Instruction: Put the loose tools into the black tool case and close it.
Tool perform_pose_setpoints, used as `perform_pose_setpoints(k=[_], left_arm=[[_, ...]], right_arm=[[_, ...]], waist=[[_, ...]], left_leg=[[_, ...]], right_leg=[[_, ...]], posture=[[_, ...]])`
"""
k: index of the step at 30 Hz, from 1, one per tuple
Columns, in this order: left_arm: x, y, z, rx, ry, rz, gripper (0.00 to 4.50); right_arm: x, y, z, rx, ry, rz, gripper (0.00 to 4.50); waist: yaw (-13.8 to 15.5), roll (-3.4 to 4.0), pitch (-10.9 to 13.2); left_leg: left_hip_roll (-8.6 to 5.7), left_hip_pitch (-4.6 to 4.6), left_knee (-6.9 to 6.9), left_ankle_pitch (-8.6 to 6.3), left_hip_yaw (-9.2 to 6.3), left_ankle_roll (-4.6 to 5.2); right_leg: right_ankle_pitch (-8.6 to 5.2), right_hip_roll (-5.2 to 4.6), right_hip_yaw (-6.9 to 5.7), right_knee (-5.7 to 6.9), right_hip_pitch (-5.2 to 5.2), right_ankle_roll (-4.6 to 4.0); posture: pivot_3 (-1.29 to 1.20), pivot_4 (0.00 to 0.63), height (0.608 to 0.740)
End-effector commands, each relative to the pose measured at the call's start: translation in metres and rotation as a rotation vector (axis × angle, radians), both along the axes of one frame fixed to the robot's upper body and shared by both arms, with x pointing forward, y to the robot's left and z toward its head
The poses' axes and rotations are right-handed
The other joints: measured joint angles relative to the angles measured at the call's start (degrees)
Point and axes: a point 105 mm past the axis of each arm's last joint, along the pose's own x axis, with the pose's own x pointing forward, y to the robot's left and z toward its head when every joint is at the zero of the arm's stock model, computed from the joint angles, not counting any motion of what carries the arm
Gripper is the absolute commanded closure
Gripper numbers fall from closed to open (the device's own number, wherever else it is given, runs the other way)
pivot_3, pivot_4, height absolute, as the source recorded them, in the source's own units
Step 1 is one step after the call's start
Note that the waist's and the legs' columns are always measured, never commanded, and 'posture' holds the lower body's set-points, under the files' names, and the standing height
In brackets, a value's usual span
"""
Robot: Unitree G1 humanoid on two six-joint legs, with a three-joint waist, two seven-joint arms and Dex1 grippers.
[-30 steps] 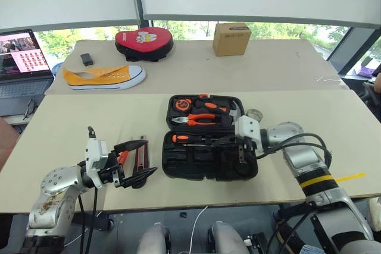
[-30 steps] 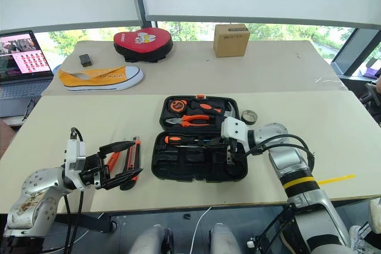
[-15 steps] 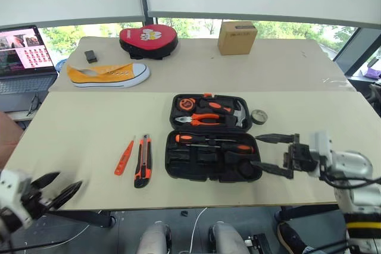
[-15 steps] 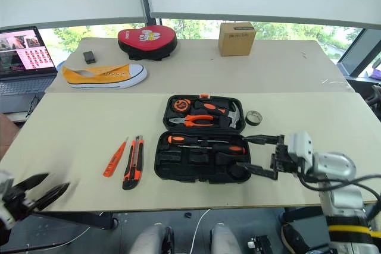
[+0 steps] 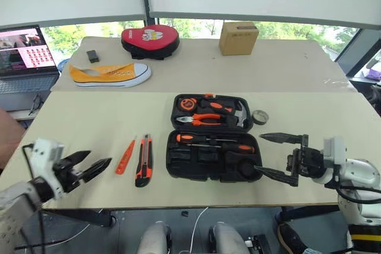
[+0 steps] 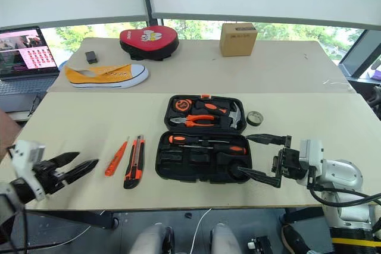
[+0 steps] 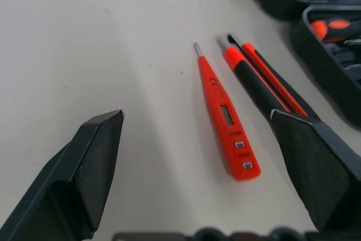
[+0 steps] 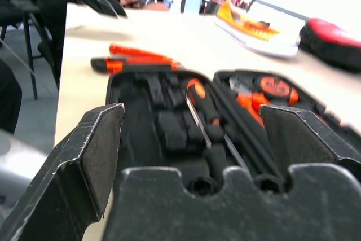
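The black tool case (image 5: 178, 165) lies open at the table's middle. Two screwdrivers (image 5: 214, 141) lie in its front half. Left of the case, the slim orange tester screwdriver (image 5: 124, 157) and the utility knife (image 5: 143, 161) rest side by side on the table. The small tape roll (image 5: 259, 116) sits by the case's right back corner. My left gripper (image 5: 100, 157) is open near the front left edge, pointing at the tester (image 7: 223, 114) and knife (image 7: 256, 80), a short way from them. My right gripper (image 5: 259, 153) is open and empty, just right of the case (image 8: 141, 105).
Pliers, a hammer and a tape measure fill the case's back half (image 5: 208, 111). On the far table lie a yellow shoe (image 5: 110, 74), a red heart-shaped pad (image 5: 150, 34), a cardboard box (image 5: 238, 30) and a small black object (image 5: 92, 56). A laptop (image 5: 27, 52) stands at far left.
My right gripper opened, left a screwdriver in the case and drew back to the right. My left gripper pulled away from the knife and tester toward the front left.
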Motion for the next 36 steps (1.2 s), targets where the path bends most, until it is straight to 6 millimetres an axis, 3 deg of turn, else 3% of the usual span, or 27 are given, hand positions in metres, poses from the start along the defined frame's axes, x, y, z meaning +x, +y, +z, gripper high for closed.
perform_pose_setpoints(k=[1, 7, 11, 16, 19, 25, 27, 29, 34, 36], left_arm=[[0.01, -0.007, -0.011, 0.099, 0.063, 0.051, 0.0], [0.022, -0.037, -0.032, 0.079, 0.129, 0.017, 0.0], [0.023, -0.046, -0.04, 0.092, 0.155, -0.004, 1.0], [0.02, -0.041, -0.04, 0.125, 0.173, -0.011, 2.99], [0.021, -0.035, -0.028, 0.147, 0.138, -0.024, 3.97], [0.03, -0.017, 0.024, 0.272, 0.006, -0.201, 4.07], [0.036, -0.033, 0.051, 0.303, -0.138, -0.418, 4.07], [0.035, -0.057, 0.066, 0.283, -0.216, -0.616, 4.07], [0.035, -0.129, 0.066, 0.292, -0.242, -1.041, 4.07], [0.042, -0.146, 0.061, 0.345, -0.253, -1.112, 4.07]], right_arm=[[-0.002, 0.006, 0.008, 0.017, -0.03, 0.013, 0.04], [-0.001, 0.009, 0.008, 0.018, -0.029, 0.011, 0.04], [-0.002, 0.009, 0.008, 0.018, -0.023, 0.003, 0.0], [-0.004, 0.009, 0.008, 0.013, -0.023, -0.001, 0.0], [-0.006, 0.006, 0.008, 0.001, -0.02, -0.008, 0.0], [-0.016, -0.011, 0.012, -0.041, 0.002, -0.04, 0.0], [-0.016, -0.02, 0.014, -0.054, 0.002, -0.083, 0.0], [-0.015, -0.028, 0.018, -0.062, -0.011, -0.133, 0.0], [-0.022, -0.036, 0.017, -0.08, 0.008, -0.188, 0.0], [-0.023, -0.036, 0.017, -0.078, 0.015, -0.202, 0.0]], waist=[[-0.17, 0.0, 0.0], [0.25, 0.07, -0.03], [1.09, 0.18, -0.09], [1.08, 0.23, -0.12], [1.01, 0.23, -0.12], [0.89, 0.13, -0.02], [1.05, 0.11, 0.01], [1.33, 0.12, 0.02], [1.77, 0.11, 0.02], [1.78, 0.08, 0.04]], left_leg=[[0.01, -0.01, -0.01, 0.0, 0.0, -0.01], [-0.06, 0.07, -0.01, 0.02, -0.02, -0.03], [-0.12, 0.14, 0.0, 0.02, 0.01, -0.03], [-0.12, 0.14, 0.0, 0.02, 0.01, -0.03], [-0.1, 0.13, 0.0, 0.02, 0.01, -0.03], [-0.07, 0.0, 0.0, 0.02, 0.02, -0.04], [-0.07, 0.0, 0.0, 0.03, 0.02, -0.05], [-0.1, -0.05, 0.0, 0.06, 0.02, -0.09], [-0.26, -0.1, 0.03, 0.04, 0.11, -0.02], [-0.34, -0.22, 0.07, 0.05, 0.19, -0.01]], right_leg=[[0.0, 0.01, 0.0, 0.0, -0.01, 0.0], [0.0, -0.02, 0.01, 0.05, 0.07, 0.0], [0.0, -0.05, 0.06, 0.03, 0.14, 0.0], [0.0, -0.04, 0.07, 0.0, 0.16, 0.0], [0.0, -0.04, 0.08, 0.0, 0.14, 0.0], [-0.01, 0.01, 0.03, 0.0, -0.03, -0.02], [-0.02, 0.01, 0.0, 0.0, -0.03, -0.04], [-0.05, -0.02, -0.08, -0.05, -0.03, -0.09], [-0.03, -0.01, 0.01, -0.16, 0.09, -0.02], [-0.02, 0.1, -0.02, -0.18, 0.06, 0.06]], posture=[[0.0, 0.15, 0.74], [0.0, 0.15, 0.74], [0.0, 0.15, 0.74], [0.0, 0.15, 0.74], [0.0, 0.15, 0.74], [0.0, 0.15, 0.74], [0.0, 0.15, 0.74], [0.0, 0.15, 0.74], [0.0, 0.15, 0.74], [0.0, 0.15, 0.74]])
